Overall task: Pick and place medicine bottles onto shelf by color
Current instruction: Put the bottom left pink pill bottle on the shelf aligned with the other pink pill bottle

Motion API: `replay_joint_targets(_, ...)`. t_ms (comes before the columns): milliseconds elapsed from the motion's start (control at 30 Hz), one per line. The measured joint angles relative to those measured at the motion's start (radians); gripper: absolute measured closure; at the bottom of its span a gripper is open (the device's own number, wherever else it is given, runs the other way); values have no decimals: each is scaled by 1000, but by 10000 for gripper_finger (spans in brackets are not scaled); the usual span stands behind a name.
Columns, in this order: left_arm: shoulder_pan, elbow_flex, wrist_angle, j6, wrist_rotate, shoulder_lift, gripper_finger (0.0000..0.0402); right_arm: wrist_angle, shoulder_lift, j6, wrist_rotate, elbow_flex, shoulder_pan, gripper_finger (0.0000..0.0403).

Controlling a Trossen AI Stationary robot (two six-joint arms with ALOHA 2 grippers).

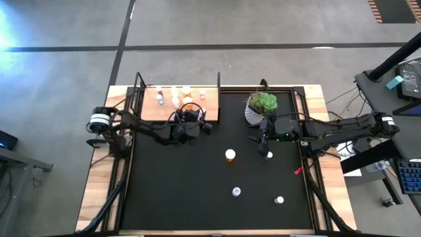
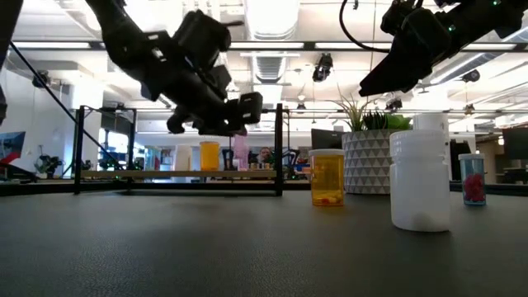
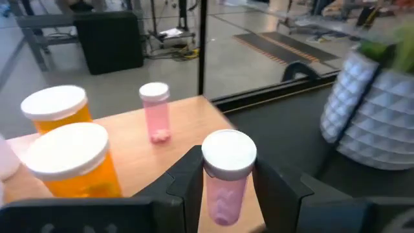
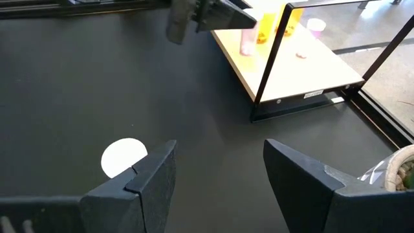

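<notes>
No label text is legible to me on any bottle. My left end effector (image 3: 226,188) is clamped on a pink bottle (image 3: 226,178) with a white cap, held over the shelf (image 1: 148,108) edge. On the shelf stand two orange bottles (image 3: 74,162) and a pink one (image 3: 155,111) containing pills. My right end effector (image 4: 217,178) hangs with jaws spread above the black mat (image 1: 197,191), near a white cap (image 4: 123,156). A potted plant (image 1: 261,107) sits on the bench (image 1: 95,197).
</notes>
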Motion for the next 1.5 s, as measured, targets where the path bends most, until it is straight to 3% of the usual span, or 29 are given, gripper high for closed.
replay_joint_targets(667, 145, 7, 22, 4, 28, 63, 301, 0, 0, 0, 0, 0, 0, 181)
replay_joint_targets(1500, 168, 8, 78, 65, 114, 61, 301, 0, 0, 0, 0, 0, 0, 181)
